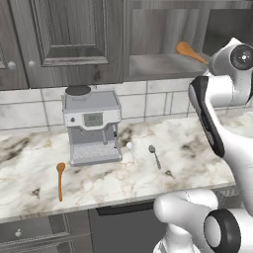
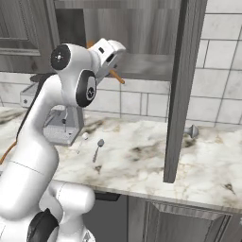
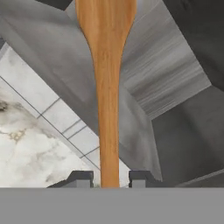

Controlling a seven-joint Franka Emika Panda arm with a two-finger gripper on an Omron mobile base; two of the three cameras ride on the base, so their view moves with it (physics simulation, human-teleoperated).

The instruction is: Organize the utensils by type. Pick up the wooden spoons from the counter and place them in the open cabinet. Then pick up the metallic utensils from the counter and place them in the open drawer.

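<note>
My gripper (image 3: 108,179) is shut on the handle of one wooden spoon (image 3: 107,87), held up at the open cabinet (image 1: 158,64). Its orange-brown bowl (image 1: 187,49) hangs just above the grey shelf (image 2: 142,66). In the right base view the hand (image 2: 109,59) covers the middle of that spoon (image 2: 118,78). The other wooden spoon (image 1: 60,180) lies on the counter (image 1: 188,158) at the front left. Two metallic utensils lie mid-counter: a pale one (image 1: 130,148) (image 2: 84,138) and a darker one (image 1: 154,155) (image 2: 98,147). A dark band (image 1: 123,208) under the counter's front edge may be the open drawer.
A grey coffee machine (image 1: 91,126) stands on the counter just left of the silvery spoons. The cabinet's open door (image 2: 182,90) juts out to the right of the hand. A small grey knob-shaped object (image 2: 191,131) is the handle on the outer face of that door.
</note>
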